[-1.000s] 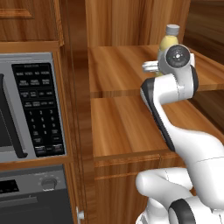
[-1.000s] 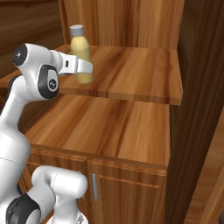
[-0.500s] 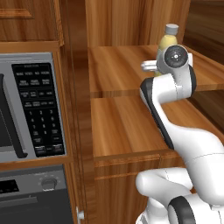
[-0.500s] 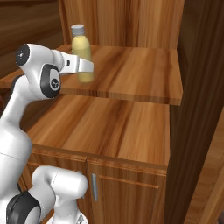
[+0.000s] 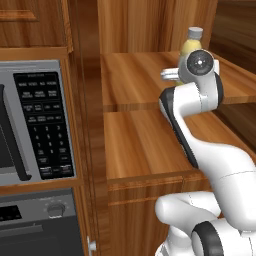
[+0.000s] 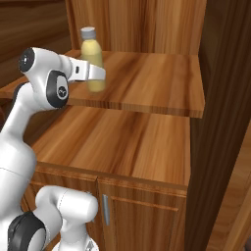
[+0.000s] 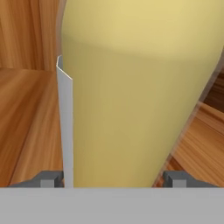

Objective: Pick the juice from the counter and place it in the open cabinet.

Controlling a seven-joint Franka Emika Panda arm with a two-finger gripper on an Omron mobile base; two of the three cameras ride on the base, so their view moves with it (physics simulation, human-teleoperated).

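Right base view: my end effector (image 6: 96, 73) pinches the juice (image 6: 92, 60) upright over the open cabinet (image 6: 147, 78) shelf; I judge it ready for setting down.

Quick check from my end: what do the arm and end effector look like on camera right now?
The arm is glossy white with rounded links and dark grey joint bands, with a round dark cap at one joint. The end effector is a white block; the hand view shows small dark grey fingertips. No cables visible.
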